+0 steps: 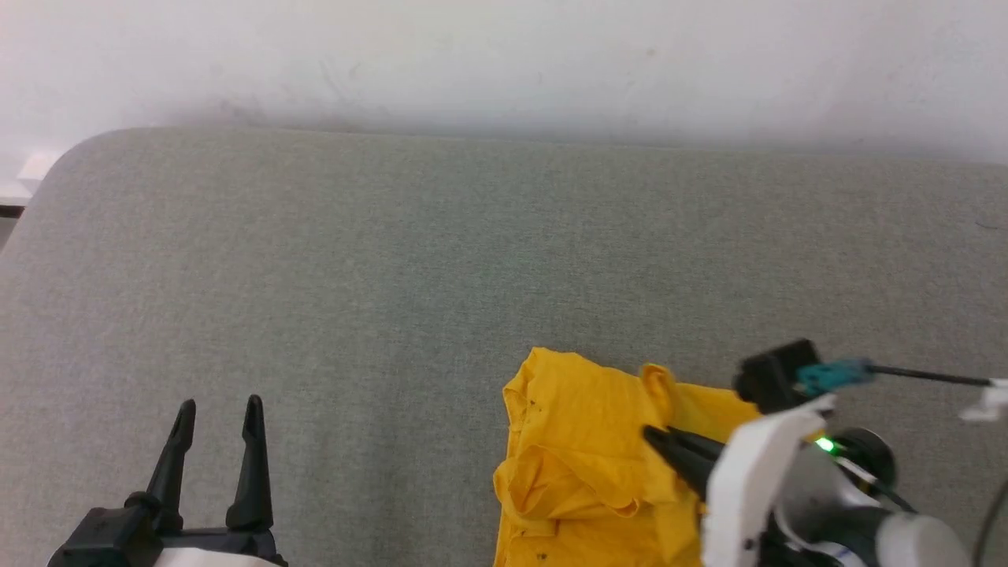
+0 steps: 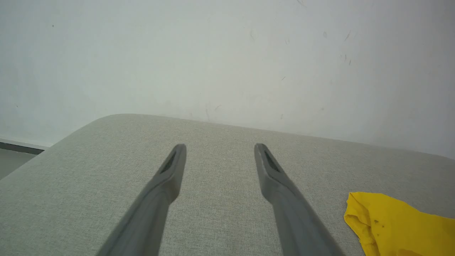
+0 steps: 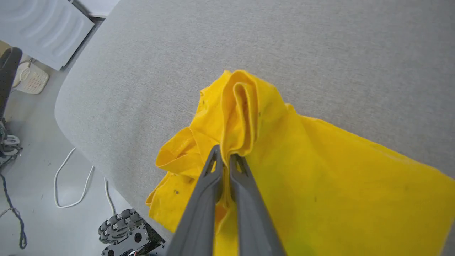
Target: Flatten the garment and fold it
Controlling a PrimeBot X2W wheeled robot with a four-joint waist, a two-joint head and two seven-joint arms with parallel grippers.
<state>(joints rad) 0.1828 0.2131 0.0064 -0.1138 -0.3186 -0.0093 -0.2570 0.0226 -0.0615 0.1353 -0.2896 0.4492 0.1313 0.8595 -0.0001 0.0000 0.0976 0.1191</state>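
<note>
On grey fabric-covered top (image 1: pixel 378 268), near edge, robot's R side: garment (image 1: pixel 579 465) lay crumpled, bright yellow, bunched in several folds, w/ small dark specks on the cloth. Lower part ran out of head view at the bottom.

R gripper (image 1: pixel 652 433) reached in over the cloth from the right. Fingers were pressed nearly together, pinching a raised fold of the garment betw. the tips. R wrist view: ridge of cloth stood up just past the tips, rest of the shirt spread to the side and below.

L gripper (image 1: pixel 220 405) sat at lower left, well apart from garment, fingers spread wide over bare top. It didn't touch the surface. L wrist view: fingers pointed toward pale wall (image 2: pixel 227 53), one yellow corner off to the right.

Floor beside top: white cable (image 3: pixel 71 185), wheeled base (image 3: pixel 122 227).
</note>
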